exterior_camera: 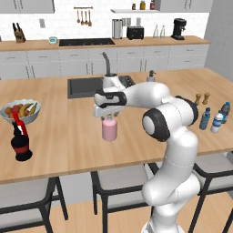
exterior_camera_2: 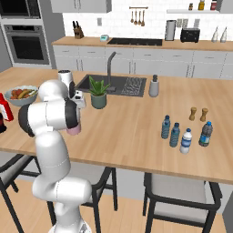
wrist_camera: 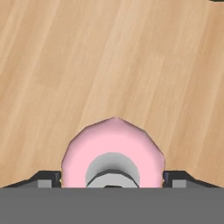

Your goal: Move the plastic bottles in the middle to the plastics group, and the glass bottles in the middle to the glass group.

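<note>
The squat pale-pink glass bottle [exterior_camera: 109, 130] [exterior_camera_2: 74, 130] stands upright on the wooden island counter, near its front edge. My gripper [exterior_camera: 108, 117] [wrist_camera: 113, 181] hangs straight over it, open, with one fingertip on each side of the bottle's top [wrist_camera: 113, 144] and its grey stopper between them. The dark round-bellied bottle and the red one behind it, the glass group, stand far to the left. At the right end, the plastics group [exterior_camera: 214, 119] [exterior_camera_2: 182, 134] holds several small blue-capped bottles, among them a dark teal one [exterior_camera_2: 174, 135] and a clear-white one [exterior_camera_2: 186, 141].
A fruit bowl [exterior_camera: 20, 111] sits behind the dark bottle. The sink [exterior_camera: 84, 86], a potted plant [exterior_camera_2: 98, 93] and a soap dispenser [exterior_camera_2: 154, 86] lie behind the pink bottle. Two brown shakers [exterior_camera: 202, 98] stand by the plastics. Stools [exterior_camera: 27, 195] line the front edge.
</note>
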